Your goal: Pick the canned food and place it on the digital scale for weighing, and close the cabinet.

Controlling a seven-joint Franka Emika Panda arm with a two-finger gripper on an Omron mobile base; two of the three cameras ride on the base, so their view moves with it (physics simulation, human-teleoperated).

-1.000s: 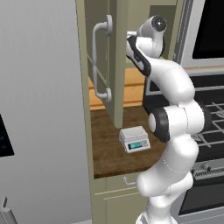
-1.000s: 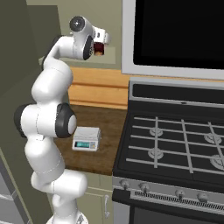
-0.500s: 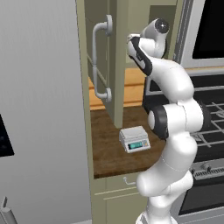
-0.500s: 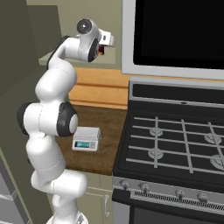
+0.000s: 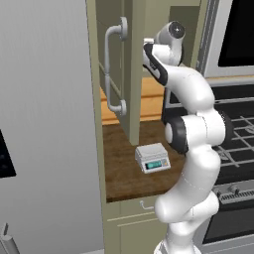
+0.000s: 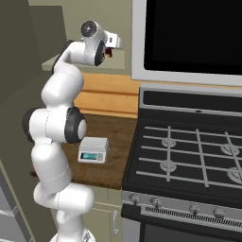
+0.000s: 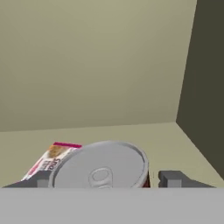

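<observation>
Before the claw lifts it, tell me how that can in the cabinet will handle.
The canned food looks rigid, with a metal lid, so it likely won't deform under the fingers flanking it. Its smooth round wall may slip or twist if gripped off-centre. Set down tilted on the digital scale, it could roll.

The canned food point(image 7: 101, 165) is sitting low in the hand view, its pale silvery lid with a pull-tab facing the camera and a sliver of dark red wall showing at its right edge. The gripper point(image 7: 105, 179) is straddling the can, one dark fingertip point(image 7: 174, 178) standing just beside the can's right side and the other peeking out at its left; whether they are touching the can cannot be told. A flat packet point(image 7: 46, 161) with a pink edge and printed label is lying just left of the can, partly behind it. Both are resting on the cabinet point(image 7: 96, 65) floor, with the olive-beige back wall rising beyond the can and a darker side wall standing to its right.
</observation>
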